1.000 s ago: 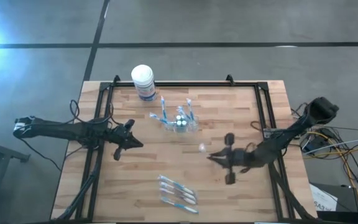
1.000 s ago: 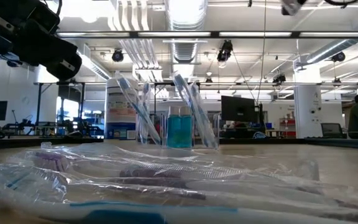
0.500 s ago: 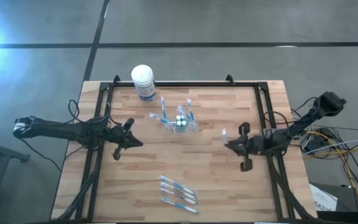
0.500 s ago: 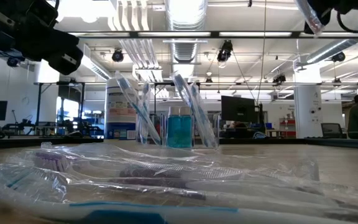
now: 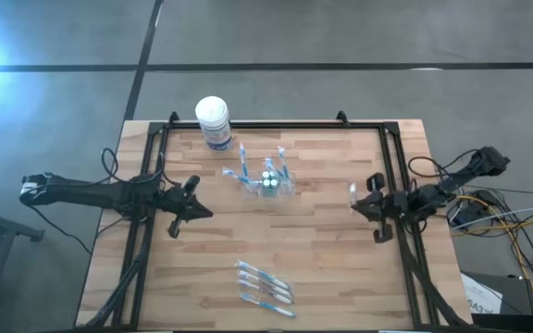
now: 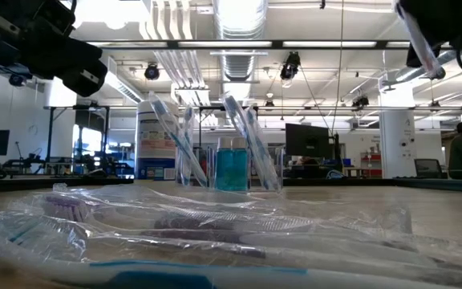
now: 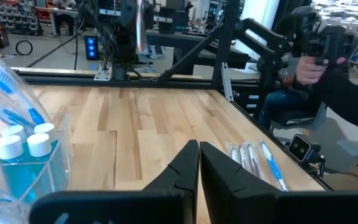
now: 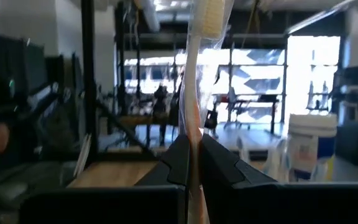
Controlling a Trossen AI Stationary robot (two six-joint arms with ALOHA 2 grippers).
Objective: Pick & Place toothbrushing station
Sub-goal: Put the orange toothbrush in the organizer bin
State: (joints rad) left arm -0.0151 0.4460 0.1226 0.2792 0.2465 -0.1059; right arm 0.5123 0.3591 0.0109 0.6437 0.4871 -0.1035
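A small clear cup (image 5: 268,182) stands at the table's far middle with blue-and-white toothbrushes (image 5: 246,165) leaning in it and white-capped pieces (image 7: 23,144) inside. Several wrapped toothbrushes (image 5: 265,286) lie flat near the front edge. My right gripper (image 5: 357,203), by the table's right rail, is shut on a wrapped toothbrush (image 8: 197,68). My left gripper (image 5: 202,211) hovers shut and holding nothing at the table's left, left of the cup (image 7: 17,168). My right gripper pinches the wrapped toothbrush's handle (image 8: 194,134) between its two fingers, through the clear wrapper. The fingers come about level from the table's right and lie across the brush. The brush stands upright, bristle end (image 8: 209,14) up, lifted clear of the table.
A white-lidded tub (image 5: 213,121) with a blue label stands at the far left of the table. A black frame rail (image 5: 394,166) runs round the tabletop. Beyond the front side a person's hand (image 7: 316,65) holds a controller.
My right gripper has drawn back toward the table's right edge and a little toward the far edge, staying shut on the wrapped toothbrush, which stays lifted and upright.
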